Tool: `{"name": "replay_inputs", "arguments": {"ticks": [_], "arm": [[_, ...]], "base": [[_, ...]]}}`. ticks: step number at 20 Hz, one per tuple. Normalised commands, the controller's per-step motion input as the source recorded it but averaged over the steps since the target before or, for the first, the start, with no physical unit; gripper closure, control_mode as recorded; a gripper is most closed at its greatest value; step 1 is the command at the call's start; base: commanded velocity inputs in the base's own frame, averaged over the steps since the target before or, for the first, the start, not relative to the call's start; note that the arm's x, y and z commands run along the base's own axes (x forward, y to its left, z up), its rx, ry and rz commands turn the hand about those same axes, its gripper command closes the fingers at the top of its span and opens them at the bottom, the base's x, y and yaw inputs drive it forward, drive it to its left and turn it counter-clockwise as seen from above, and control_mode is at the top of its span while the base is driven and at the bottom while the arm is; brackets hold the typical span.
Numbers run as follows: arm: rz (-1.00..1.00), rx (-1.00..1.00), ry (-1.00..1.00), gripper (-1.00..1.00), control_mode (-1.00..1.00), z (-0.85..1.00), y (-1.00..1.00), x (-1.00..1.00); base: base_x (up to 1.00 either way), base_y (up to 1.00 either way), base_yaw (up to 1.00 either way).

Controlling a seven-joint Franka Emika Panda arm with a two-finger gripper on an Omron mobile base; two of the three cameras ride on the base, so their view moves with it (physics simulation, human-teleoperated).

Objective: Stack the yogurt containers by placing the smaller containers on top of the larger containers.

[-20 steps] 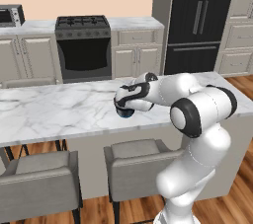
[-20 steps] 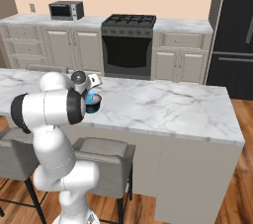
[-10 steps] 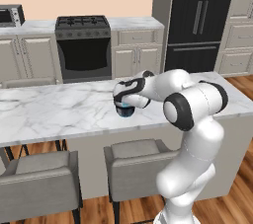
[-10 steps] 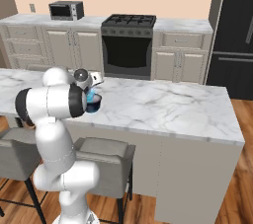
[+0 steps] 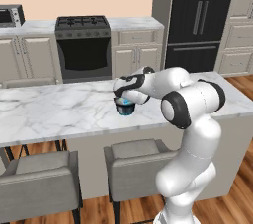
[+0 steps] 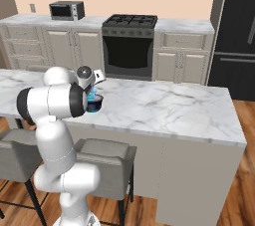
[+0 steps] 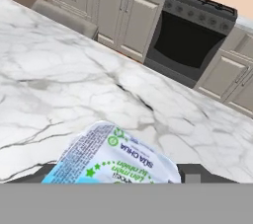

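One light-blue yogurt cup (image 5: 125, 109) with a printed whitish top (image 7: 114, 161) sits low over the marble island (image 5: 54, 112), right under my hand. My gripper (image 5: 124, 101) points down over it, a dark fingertip (image 7: 195, 172) standing at each side of the cup, and is shut on it. From the right base view the cup (image 6: 92, 104) peeks out beside my forearm, next to a dark rim. I cannot tell by size whether this is the bigger or the tinier cup. A second cup is hidden or out of view.
The island's marble top spreads wide to both sides of the hand. Two grey stools (image 5: 141, 161) stand under its near edge. Behind the island are a black stove (image 5: 83, 45), cream cabinets, a microwave (image 6: 66, 10) and a dark fridge (image 5: 197, 18).
My elbow and forearm have swung a little to the left. The hand and the cup have stayed at about the same spot on the island.
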Motion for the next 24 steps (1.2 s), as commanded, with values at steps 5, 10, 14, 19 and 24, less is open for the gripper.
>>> {"name": "replay_inputs", "arguments": {"ticks": [5,10,14,19,24], "arm": [[0.00,0.00,0.00,-1.00,-1.00,-0.05,0.00,0.00],[0.00,0.00,0.00,-1.00,-1.00,0.00,0.00,-0.14],[0.00,0.00,0.00,-1.00,-1.00,0.00,-0.01,-0.47],[0.00,0.00,0.00,-1.00,-1.00,0.03,-0.12,-0.35],[0.00,0.03,-0.01,-1.00,-1.00,0.36,-0.09,-0.70]], "base": [[0.00,0.00,0.00],[0.00,0.00,0.00],[0.00,0.00,0.00],[0.00,0.00,0.00],[0.00,0.00,0.00]]}}
